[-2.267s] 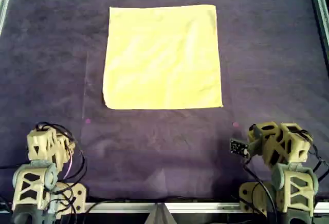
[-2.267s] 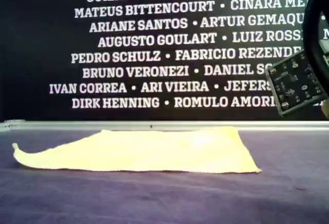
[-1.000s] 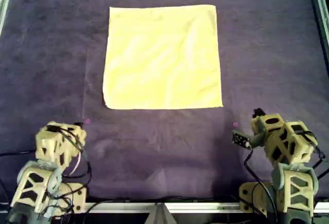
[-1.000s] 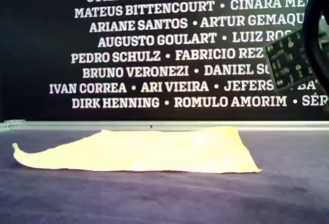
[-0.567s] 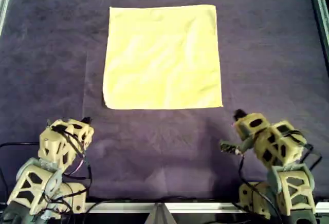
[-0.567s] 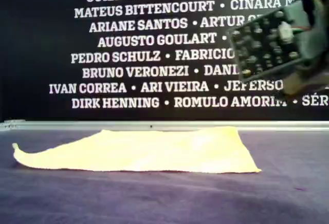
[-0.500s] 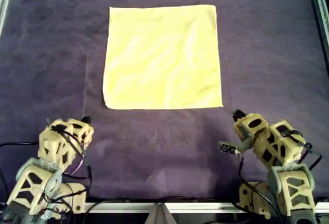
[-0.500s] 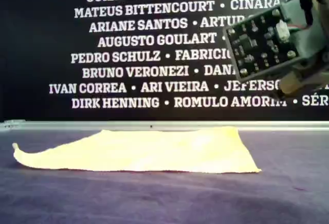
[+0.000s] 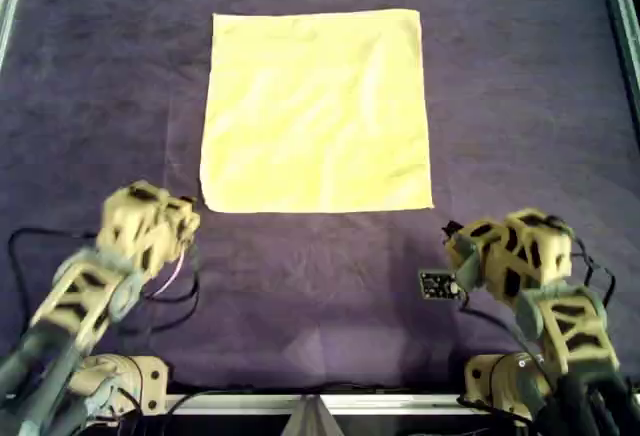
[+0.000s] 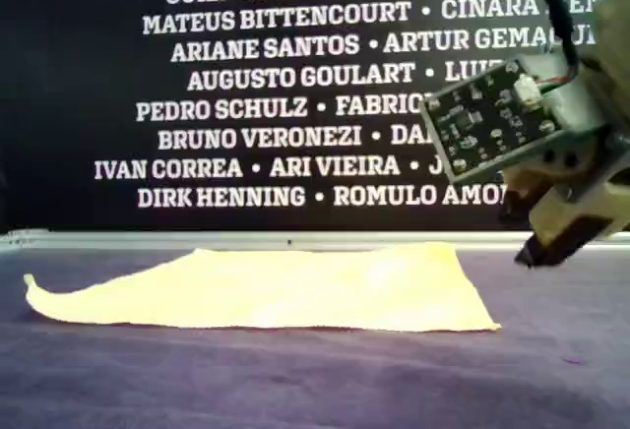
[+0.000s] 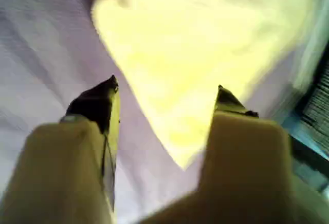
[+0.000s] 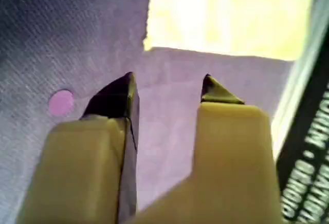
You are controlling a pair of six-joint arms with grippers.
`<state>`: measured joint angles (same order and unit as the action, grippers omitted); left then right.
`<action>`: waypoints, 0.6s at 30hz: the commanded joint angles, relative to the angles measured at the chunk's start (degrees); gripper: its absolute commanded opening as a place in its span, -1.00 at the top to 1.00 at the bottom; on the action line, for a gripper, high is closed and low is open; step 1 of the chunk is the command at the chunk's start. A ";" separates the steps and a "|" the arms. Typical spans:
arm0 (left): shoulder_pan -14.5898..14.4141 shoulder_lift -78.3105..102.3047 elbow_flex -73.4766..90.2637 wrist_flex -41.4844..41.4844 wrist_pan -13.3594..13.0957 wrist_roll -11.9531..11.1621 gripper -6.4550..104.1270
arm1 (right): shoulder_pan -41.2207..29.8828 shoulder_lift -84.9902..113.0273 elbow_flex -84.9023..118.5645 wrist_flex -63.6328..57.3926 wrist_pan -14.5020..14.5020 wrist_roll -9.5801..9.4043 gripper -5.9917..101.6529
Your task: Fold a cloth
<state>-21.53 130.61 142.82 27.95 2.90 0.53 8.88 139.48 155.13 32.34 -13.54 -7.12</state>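
Yellow cloth (image 9: 316,111) is lying flat and spread out on the purple mat (image 9: 520,106), while my first gripper (image 11: 167,88) and my second gripper (image 12: 167,82) are each hanging wide open and empty by a corner, probably to pinch it for folding.

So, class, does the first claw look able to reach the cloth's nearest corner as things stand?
Probably yes: my first claw is open, a corner of the cloth lies flat ahead between its jaws, and nothing sits on the purple table between them.
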 commanded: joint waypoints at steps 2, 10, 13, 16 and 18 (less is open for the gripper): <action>-1.41 -20.04 -12.04 -1.49 0.09 0.26 -0.32 | 0.18 -13.80 -8.53 -3.78 -0.53 0.26 -0.06; -1.41 -29.79 -19.60 -1.49 0.09 0.35 -0.32 | 0.09 -26.19 -10.37 -16.35 -0.44 0.26 -0.06; -1.41 -30.94 -21.53 -1.58 -0.62 0.35 -0.32 | 0.09 -28.92 -10.37 -20.04 -0.44 -0.26 -0.06; -1.32 -31.90 -23.47 -1.58 -0.70 0.35 -0.32 | 0.09 -30.76 -10.46 -22.50 -0.44 0.18 -0.06; -1.41 -33.13 -24.52 -1.58 -0.70 0.35 -0.32 | 0.09 -31.46 -10.55 -23.38 -0.44 0.18 -0.06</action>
<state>-21.62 97.38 122.87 27.51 2.37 0.70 8.70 108.02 148.45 12.48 -13.54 -7.12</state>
